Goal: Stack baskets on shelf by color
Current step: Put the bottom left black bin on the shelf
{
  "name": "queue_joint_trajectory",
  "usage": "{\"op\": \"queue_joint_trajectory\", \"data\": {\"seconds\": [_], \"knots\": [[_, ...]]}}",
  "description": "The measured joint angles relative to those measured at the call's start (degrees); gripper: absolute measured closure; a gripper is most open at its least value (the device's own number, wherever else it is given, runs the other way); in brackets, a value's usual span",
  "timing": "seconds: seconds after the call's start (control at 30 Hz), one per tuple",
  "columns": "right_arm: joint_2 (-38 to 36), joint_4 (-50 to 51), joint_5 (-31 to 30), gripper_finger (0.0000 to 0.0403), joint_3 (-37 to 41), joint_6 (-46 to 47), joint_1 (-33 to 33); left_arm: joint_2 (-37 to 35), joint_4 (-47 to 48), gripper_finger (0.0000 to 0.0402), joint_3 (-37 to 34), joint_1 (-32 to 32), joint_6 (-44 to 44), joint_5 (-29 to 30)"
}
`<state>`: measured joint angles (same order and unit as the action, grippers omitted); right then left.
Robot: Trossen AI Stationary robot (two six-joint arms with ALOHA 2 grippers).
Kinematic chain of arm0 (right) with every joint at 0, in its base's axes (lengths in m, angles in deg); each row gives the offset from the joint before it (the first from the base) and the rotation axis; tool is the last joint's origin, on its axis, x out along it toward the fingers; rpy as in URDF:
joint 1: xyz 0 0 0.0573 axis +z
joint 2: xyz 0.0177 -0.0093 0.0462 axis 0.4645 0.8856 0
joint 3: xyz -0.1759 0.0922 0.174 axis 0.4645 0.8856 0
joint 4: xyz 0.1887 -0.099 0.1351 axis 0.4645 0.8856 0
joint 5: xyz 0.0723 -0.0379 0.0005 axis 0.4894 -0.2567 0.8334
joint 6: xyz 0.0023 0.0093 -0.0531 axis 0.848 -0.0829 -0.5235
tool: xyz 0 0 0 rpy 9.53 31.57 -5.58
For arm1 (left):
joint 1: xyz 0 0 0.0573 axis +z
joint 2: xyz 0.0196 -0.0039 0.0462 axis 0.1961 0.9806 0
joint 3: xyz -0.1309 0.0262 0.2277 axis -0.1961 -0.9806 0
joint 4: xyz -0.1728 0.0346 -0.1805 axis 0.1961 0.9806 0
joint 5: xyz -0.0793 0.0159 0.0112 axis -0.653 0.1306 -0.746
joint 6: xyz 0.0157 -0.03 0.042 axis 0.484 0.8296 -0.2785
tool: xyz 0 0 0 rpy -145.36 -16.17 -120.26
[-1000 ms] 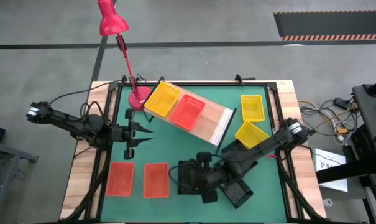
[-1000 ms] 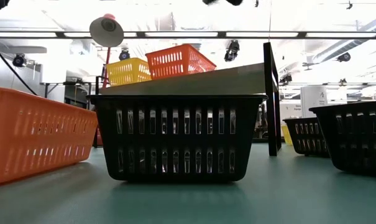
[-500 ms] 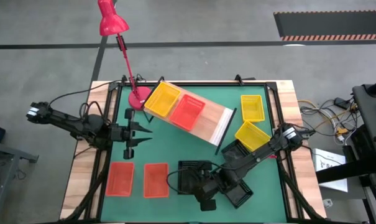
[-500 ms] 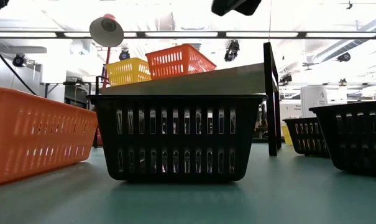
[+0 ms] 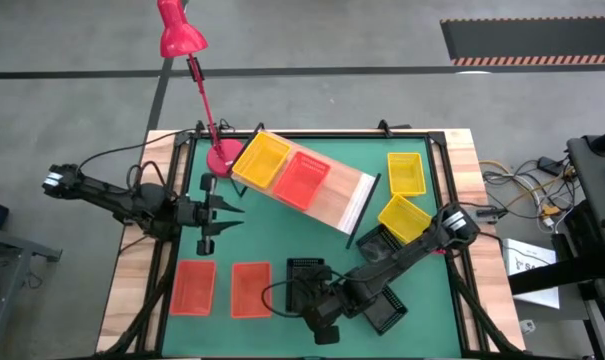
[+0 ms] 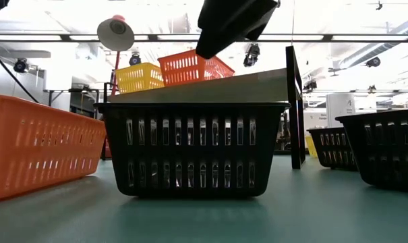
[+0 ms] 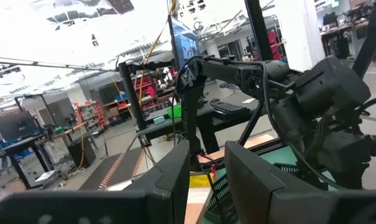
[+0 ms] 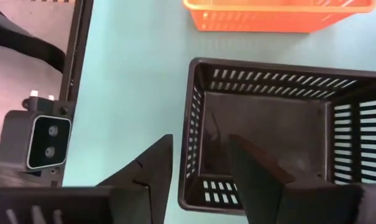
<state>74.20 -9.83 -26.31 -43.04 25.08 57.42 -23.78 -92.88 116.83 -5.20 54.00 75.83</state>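
Near the front edge of the bench (image 5: 452, 150), the right gripper (image 8: 197, 165) hangs over a black basket (image 8: 262, 134), its fingers (image 8: 151, 163) spread apart with one either side of the basket's wall and nothing clamped between them. From above, this arm hides most of that basket, so only parts of its rim show. A second black basket (image 5: 382, 312) sits just beside it, partly covered by the arm, and a third (image 5: 374, 240) peeks out by the shelf's end. Counted from overhead: three black, three yellow, three red-orange. One yellow basket (image 5: 262, 160) and one red-orange basket (image 5: 302, 179) rest side by side on the shelf (image 5: 340, 198), which lies diagonally across the back of the bench. Two more yellow baskets (image 5: 406, 173) sit toward the right edge, two red-orange baskets (image 5: 194, 287) at the front left corner. The left gripper (image 5: 232, 217) hovers near the left edge, fingers (image 7: 175, 177) parted and holding nothing. A red lamp (image 5: 182, 30) stands at the back left corner.
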Motion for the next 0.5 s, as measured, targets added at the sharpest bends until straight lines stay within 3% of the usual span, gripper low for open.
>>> {"op": "queue_joint_trajectory", "data": {"seconds": [0.5], "knots": [[2.86,-4.26,-0.43,0.0261,1.62,-0.13,0.14,0.09,0.09,0.0316,-0.44,0.0,2.91,0.02]]}}
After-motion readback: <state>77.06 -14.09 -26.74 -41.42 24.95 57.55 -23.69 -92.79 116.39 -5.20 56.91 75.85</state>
